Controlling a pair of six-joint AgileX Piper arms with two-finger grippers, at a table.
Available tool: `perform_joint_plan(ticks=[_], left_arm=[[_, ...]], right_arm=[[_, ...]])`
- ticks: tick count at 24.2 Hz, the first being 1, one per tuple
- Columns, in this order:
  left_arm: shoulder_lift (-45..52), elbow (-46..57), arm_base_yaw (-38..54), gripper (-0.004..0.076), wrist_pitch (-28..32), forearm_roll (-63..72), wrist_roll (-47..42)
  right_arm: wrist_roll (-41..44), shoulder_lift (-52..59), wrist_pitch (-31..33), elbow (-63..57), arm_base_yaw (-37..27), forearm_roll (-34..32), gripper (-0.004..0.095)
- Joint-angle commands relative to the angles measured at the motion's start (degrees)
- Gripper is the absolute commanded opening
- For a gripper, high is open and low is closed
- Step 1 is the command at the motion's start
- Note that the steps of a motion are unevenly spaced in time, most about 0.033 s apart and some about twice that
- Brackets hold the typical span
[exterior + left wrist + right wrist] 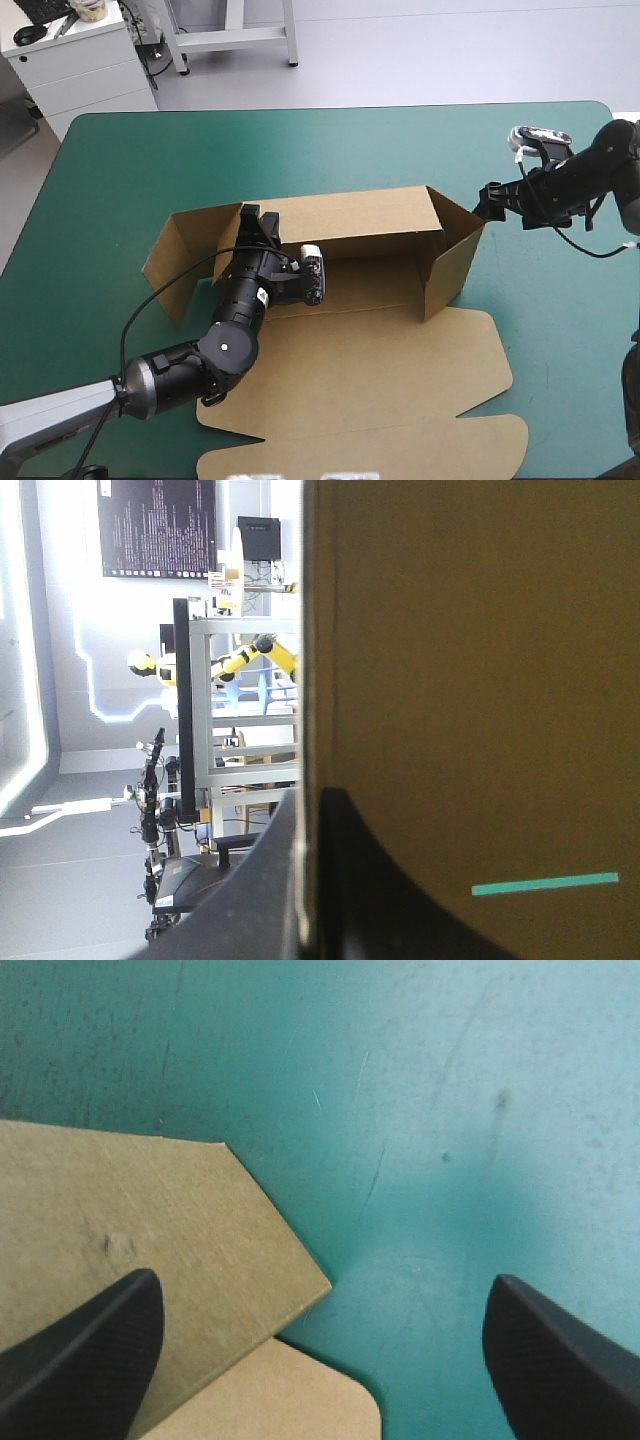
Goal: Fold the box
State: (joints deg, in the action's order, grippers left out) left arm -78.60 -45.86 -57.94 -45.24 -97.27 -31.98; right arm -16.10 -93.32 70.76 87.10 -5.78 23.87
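The brown box [350, 240] lies mid-table with its back wall and right end wall raised, its left flap angled outward and its lid [380, 400] flat toward the front. My left gripper [255, 222] is at the left end of the back wall. In the left wrist view the brown board [480, 680] stands edge-on between the black fingers, so the left gripper [310, 880] is shut on the box. My right gripper [492, 203] hovers just outside the right wall's upper corner. The right gripper [320, 1282] is open, with a corner of the box [150, 1220] under one finger.
Bare teal-green cover [560, 330] lies right of the box and along the far edge. The flat lid's rounded flaps reach close to the front edge. A white cabinet [80, 60] stands beyond the table's far-left corner.
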Motion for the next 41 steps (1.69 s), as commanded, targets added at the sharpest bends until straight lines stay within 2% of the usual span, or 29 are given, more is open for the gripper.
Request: perform_joint_plan(ticks=[1, 6, 10, 17, 19, 20, 23, 24, 27, 31, 34, 38, 41], left_arm=[[1.6, -1.9, -0.4, -0.0010, -1.7, -6.0, -0.6], [1.6, -1.9, -0.4, -0.0010, -1.6, -6.0, -0.6], [1.6, -1.9, -0.4, -0.0010, -1.6, -6.0, -0.6], [1.6, -1.9, -0.4, -0.0010, -1.6, -6.0, -0.6], [1.6, -1.9, -0.4, -0.0010, -1.6, -6.0, -0.6], [1.6, -1.9, -0.4, -0.0010, -1.6, -6.0, -0.6], [1.6, -1.9, -0.4, -0.0010, -1.6, -6.0, -0.6], [1.6, -1.9, -0.4, -0.0010, -1.6, -6.0, -0.4], [1.6, -1.9, -0.4, -0.0010, -1.7, -6.0, -0.4], [1.6, -1.9, -0.4, -0.0010, -1.6, -6.0, 0.4], [1.6, -1.9, -0.4, -0.0010, -1.6, -6.0, 0.4], [1.6, -1.9, -0.4, -0.0010, -1.7, -6.0, 0.5], [1.6, -1.9, -0.4, -0.0010, -1.7, -6.0, 0.5]], right_arm=[[-1.9, 5.0, -1.1, -2.6, -0.3, 2.3, 0.0786], [-6.9, 9.0, -6.5, -10.8, -0.3, 5.5, 0.0786], [-17.2, 10.9, -9.6, -16.2, -0.3, 10.3, 0.0785], [-27.5, 11.1, -7.4, -20.7, -0.3, 16.8, 0.0786], [-32.6, 11.7, -8.5, -23.2, -0.3, 21.0, 0.0786], [-36.9, 12.6, -10.3, -25.3, -0.3, 25.3, 0.0785], [-43.3, 14.7, -14.5, -30.0, -0.3, 29.4, 0.0785], [-46.0, 15.8, -18.1, -32.3, -0.3, 30.0, 0.0786], [-54.0, 17.0, -19.9, -34.3, -0.3, 35.4, 0.0786], [-56.3, 17.0, -19.6, -34.3, -0.2, 37.0, 0.0786], [-56.3, 17.0, -19.6, -34.4, 2.5, 36.9, 0.0786], [-53.7, 17.3, -23.7, -35.2, 7.3, 35.1, 0.0772], [-52.4, 19.1, -30.4, -38.0, 10.1, 34.8, 0.0762]])
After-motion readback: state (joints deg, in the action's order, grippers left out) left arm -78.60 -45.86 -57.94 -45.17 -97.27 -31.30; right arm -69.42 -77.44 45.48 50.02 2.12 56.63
